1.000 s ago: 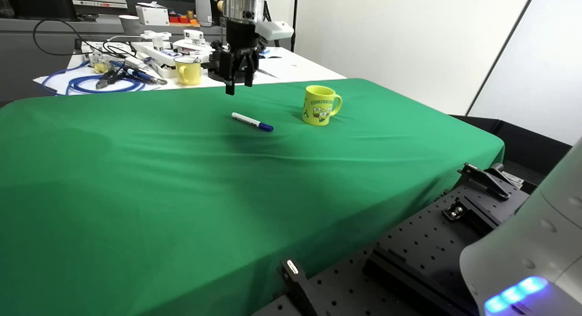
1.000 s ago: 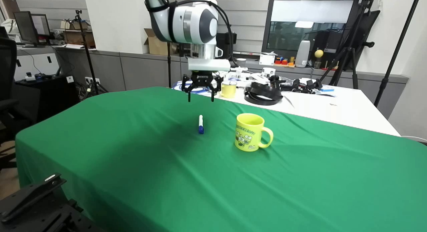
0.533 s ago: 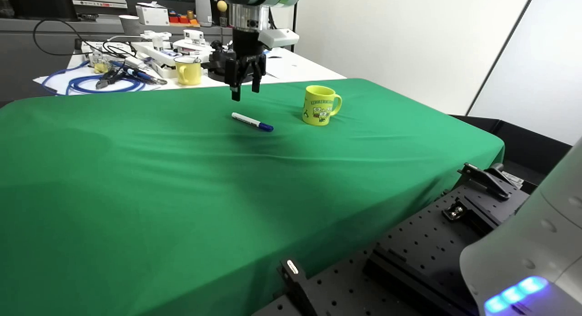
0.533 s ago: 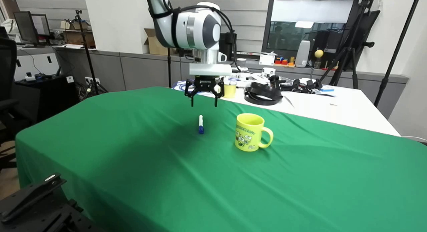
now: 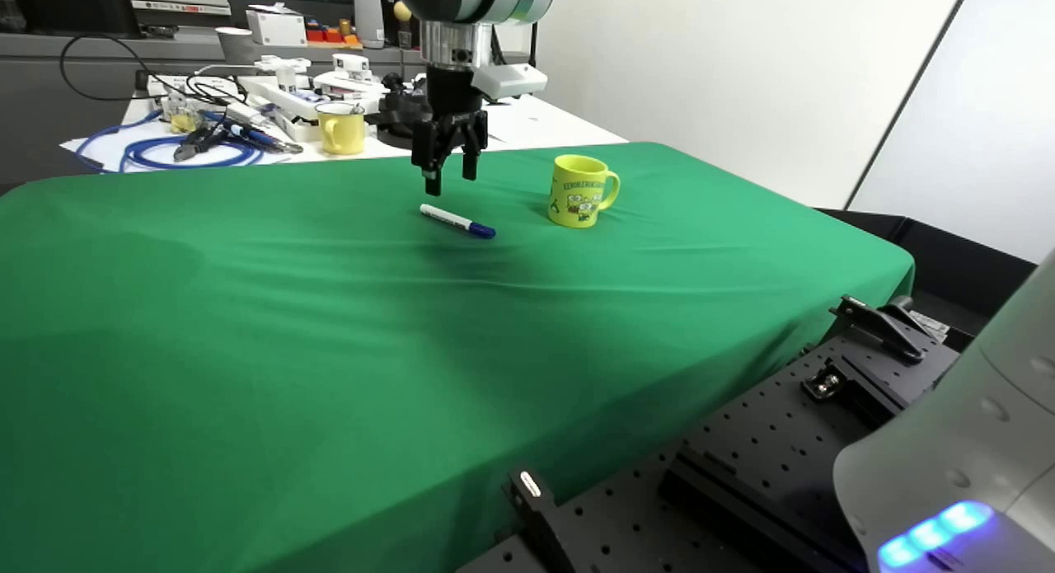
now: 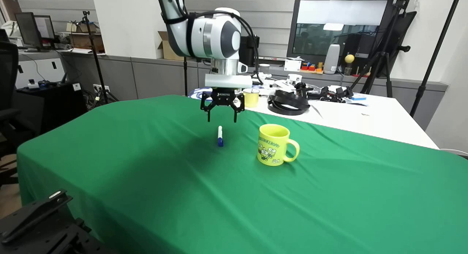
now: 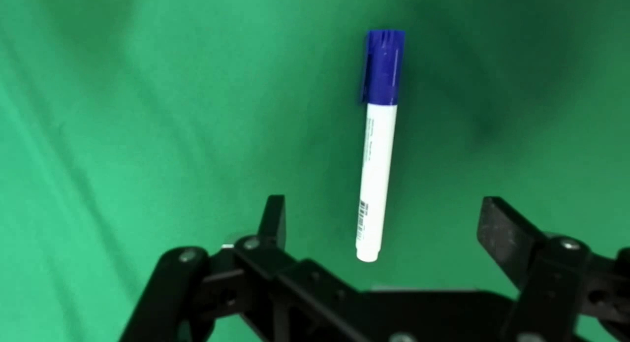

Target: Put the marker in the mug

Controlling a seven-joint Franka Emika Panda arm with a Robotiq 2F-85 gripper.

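Note:
The marker (image 5: 456, 220) lies flat on the green cloth, with a white barrel and a dark blue cap. It also shows in an exterior view (image 6: 220, 135) and in the wrist view (image 7: 378, 150). The bright yellow mug (image 5: 574, 192) stands upright to the right of the marker in both exterior views (image 6: 271, 147), its handle to the right. The mug is out of the wrist view. My gripper (image 5: 451, 183) is open and empty, above the cloth near the marker's white end (image 6: 222, 121). In the wrist view the marker's white end lies between the open fingertips (image 7: 381, 209), nearer the left finger.
The green cloth (image 5: 330, 350) covers the table and has some folds. Behind it is a white table (image 6: 340, 115) with cables, black straps (image 6: 289, 102) and a paler yellow cup (image 5: 341, 129). A black perforated plate (image 5: 742, 474) lies at the near edge.
My gripper has come down step by step towards the marker, with a small sideways shift. It has stayed open. The marker and the mug have not moved.

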